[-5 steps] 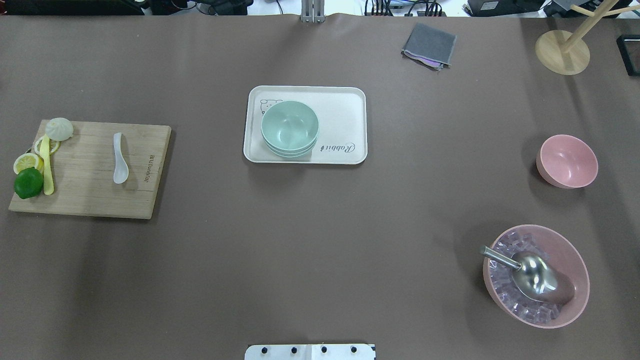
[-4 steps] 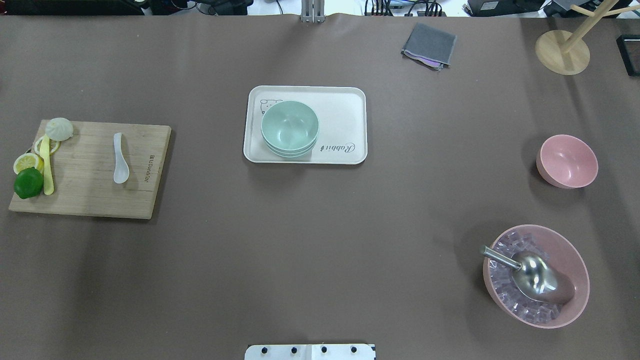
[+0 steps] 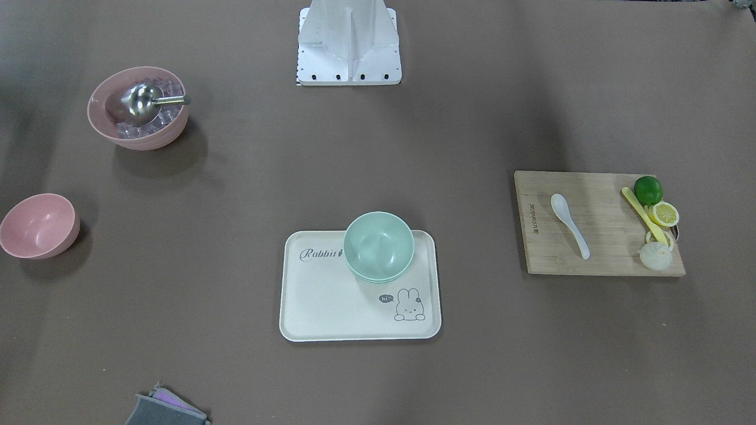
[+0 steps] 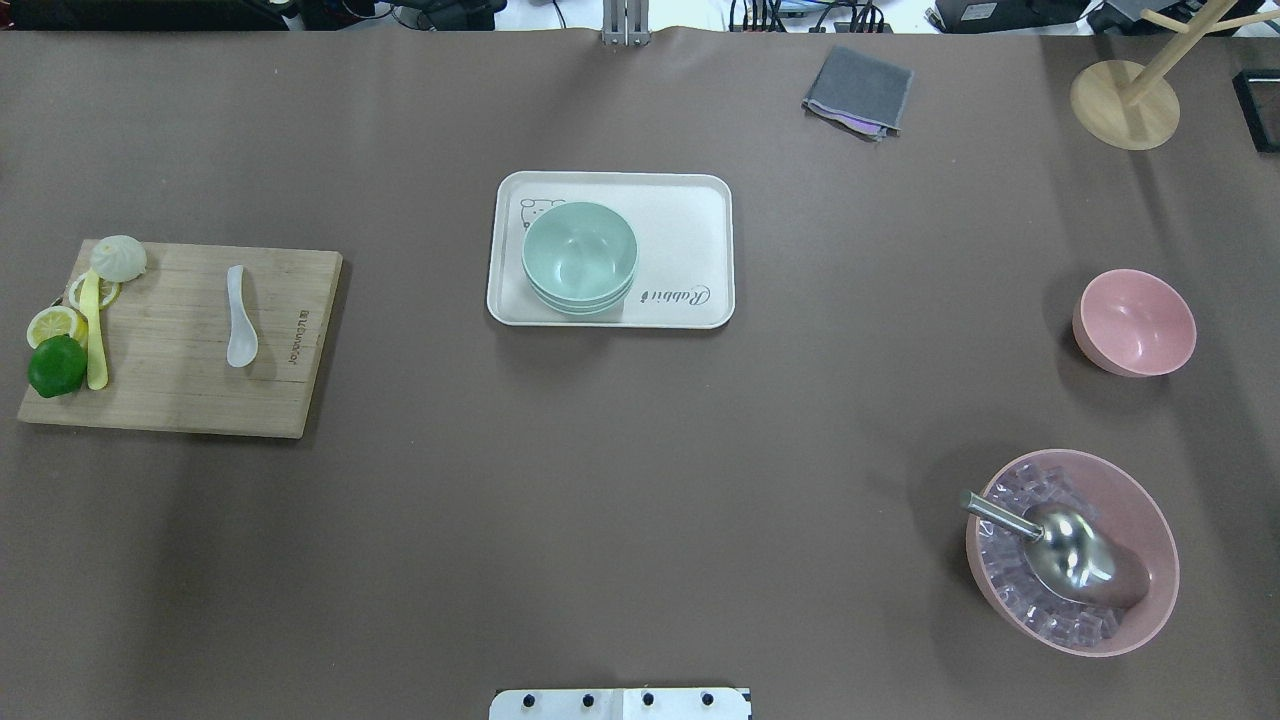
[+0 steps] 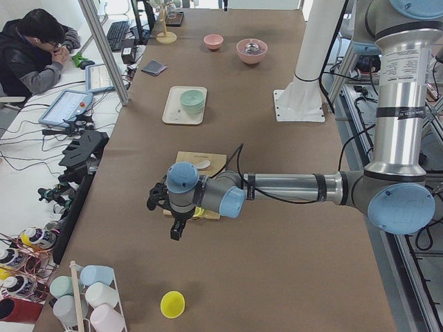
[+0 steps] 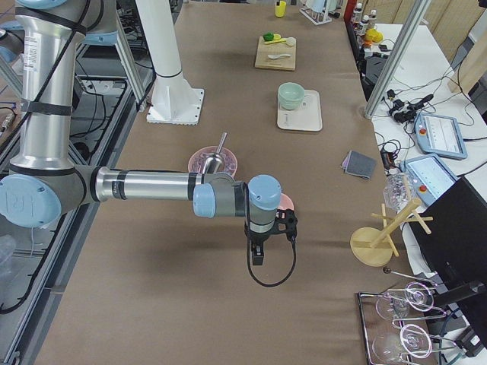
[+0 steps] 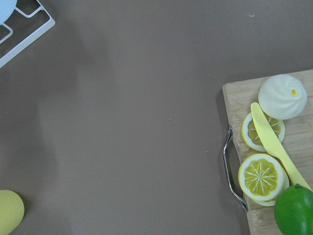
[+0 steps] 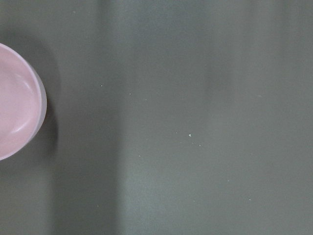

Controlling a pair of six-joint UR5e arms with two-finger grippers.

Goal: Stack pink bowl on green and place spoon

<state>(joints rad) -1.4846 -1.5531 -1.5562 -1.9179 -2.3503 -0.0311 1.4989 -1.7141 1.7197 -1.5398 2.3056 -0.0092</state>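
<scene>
The pink bowl point(image 4: 1135, 322) stands upright and empty on the table at the right; its rim also shows in the right wrist view point(image 8: 14, 122). Stacked green bowls point(image 4: 580, 255) sit on a cream tray point(image 4: 690, 230) at the centre. A white spoon point(image 4: 240, 318) lies on a wooden cutting board point(image 4: 180, 400) at the left. My left gripper point(image 5: 176, 232) hovers beyond the board's outer end. My right gripper point(image 6: 257, 255) hovers just past the pink bowl. Both show only in the side views, so I cannot tell whether they are open or shut.
A large pink bowl point(image 4: 1150, 600) with ice cubes and a metal scoop point(image 4: 1065, 550) stands front right. A lime point(image 4: 57, 365), lemon slices, a bun and a yellow knife lie on the board's left end. A grey cloth point(image 4: 858, 90) and a wooden stand point(image 4: 1125, 105) are at the back right.
</scene>
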